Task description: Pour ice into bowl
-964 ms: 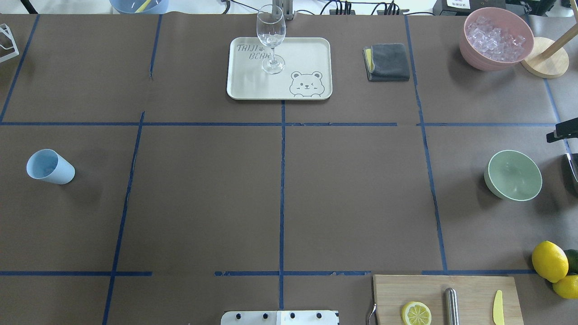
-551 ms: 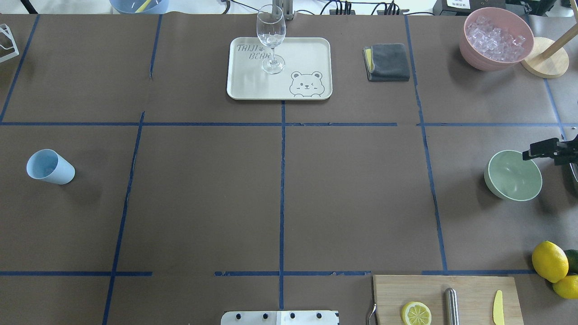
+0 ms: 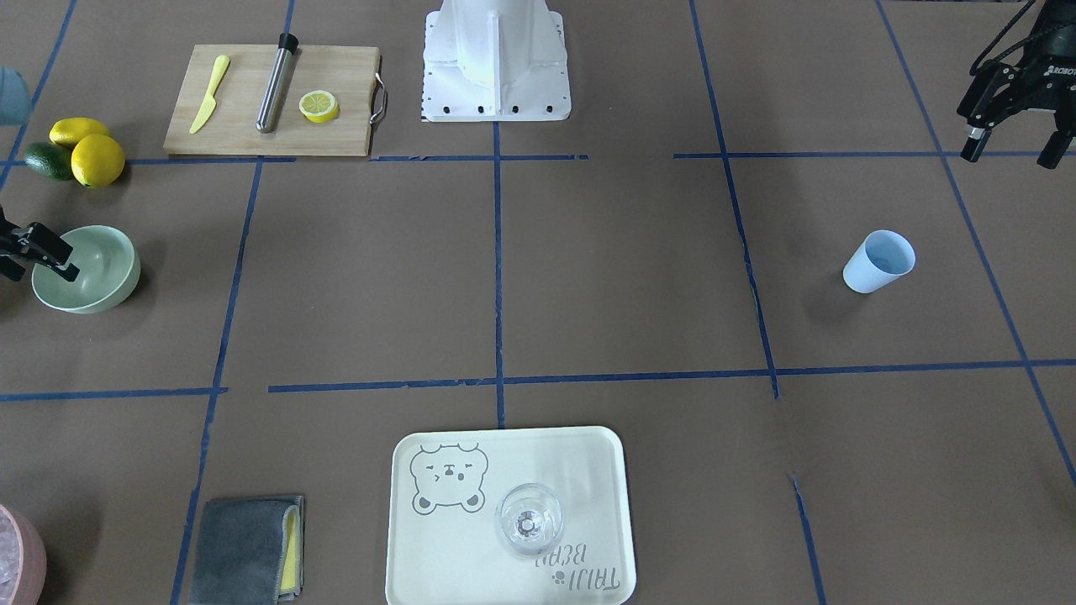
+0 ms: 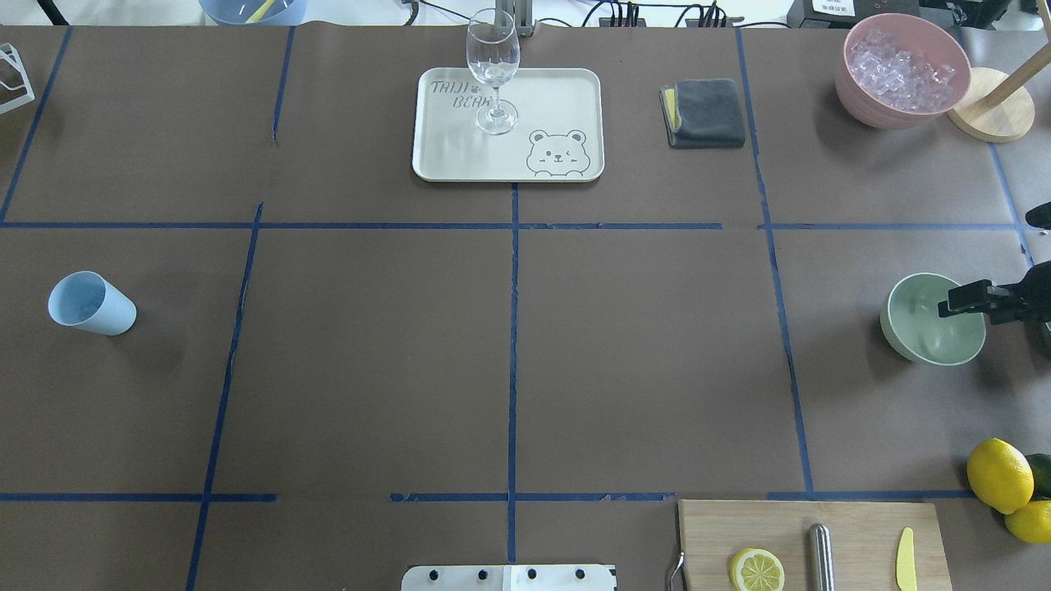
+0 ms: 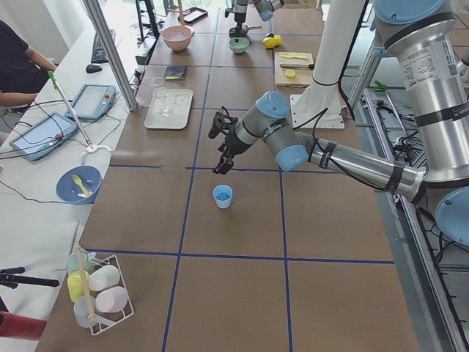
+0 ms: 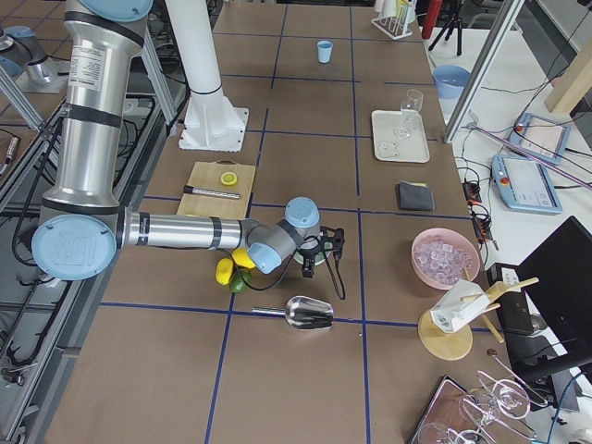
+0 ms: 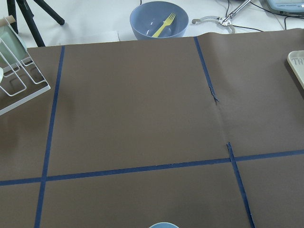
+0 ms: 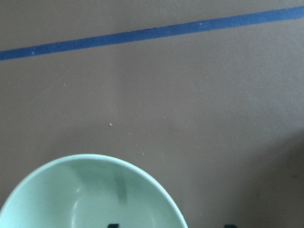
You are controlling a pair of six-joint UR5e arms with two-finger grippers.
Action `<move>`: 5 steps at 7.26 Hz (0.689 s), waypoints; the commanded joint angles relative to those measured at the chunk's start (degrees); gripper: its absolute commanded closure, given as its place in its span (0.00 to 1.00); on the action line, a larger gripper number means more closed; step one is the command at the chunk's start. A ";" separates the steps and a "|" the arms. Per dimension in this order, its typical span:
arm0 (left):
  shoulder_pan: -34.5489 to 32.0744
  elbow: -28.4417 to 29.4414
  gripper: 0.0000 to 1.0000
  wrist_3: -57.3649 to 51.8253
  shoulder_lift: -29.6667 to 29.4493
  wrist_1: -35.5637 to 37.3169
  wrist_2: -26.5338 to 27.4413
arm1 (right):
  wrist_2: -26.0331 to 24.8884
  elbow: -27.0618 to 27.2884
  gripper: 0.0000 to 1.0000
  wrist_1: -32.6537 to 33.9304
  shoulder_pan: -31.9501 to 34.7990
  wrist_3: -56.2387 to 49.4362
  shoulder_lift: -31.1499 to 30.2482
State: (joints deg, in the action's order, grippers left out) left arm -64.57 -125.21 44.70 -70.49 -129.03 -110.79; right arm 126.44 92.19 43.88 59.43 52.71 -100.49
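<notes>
So the right gripper (image 3: 39,270) is swinging in from the desk's edge. A second ago it was hanging off to the side, clear of the bowl (image 4: 913,324), and now it's sitting right at it. Its jaws are spread, and in the wrist view they're straddling the rim, one tip inside and one outside, so it's looking like a rim pinch is coming. The jaws are just starting to close.

The bowl isn't shifting at all. It's sitting on the robot's right side of the desk, a bit up from the lemons (image 4: 999,474).

The left gripper (image 3: 1011,153) is hanging near the blue cup (image 4: 90,304) way over on the other side, jaws spread too, holding nothing. I'm not making out any clear cubes in that cup, it's empty, and the ice is in the pink bowl.

What it's meaning for the task: pouring isn't starting yet, since the cup and bowl are well apart. I'm betting the bowl is getting pulled closer first.
</notes>
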 commanded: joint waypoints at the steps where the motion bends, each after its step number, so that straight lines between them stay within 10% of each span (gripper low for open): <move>1: 1.02 0.23 0.00 0.91 0.09 -0.52 0.58 | 0.21 0.01 1.00 -0.37 -0.28 -0.68 -1.28; 5: 2.16 0.41 0.00 2.84 0.00 -1.65 1.36 | 5.72 4.11 1.00 -1.79 0.76 0.20 -1.81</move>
State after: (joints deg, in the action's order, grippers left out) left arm -62.94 -124.82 46.59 -70.48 -130.01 -109.97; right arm 129.43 94.04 42.07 59.42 52.60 -102.37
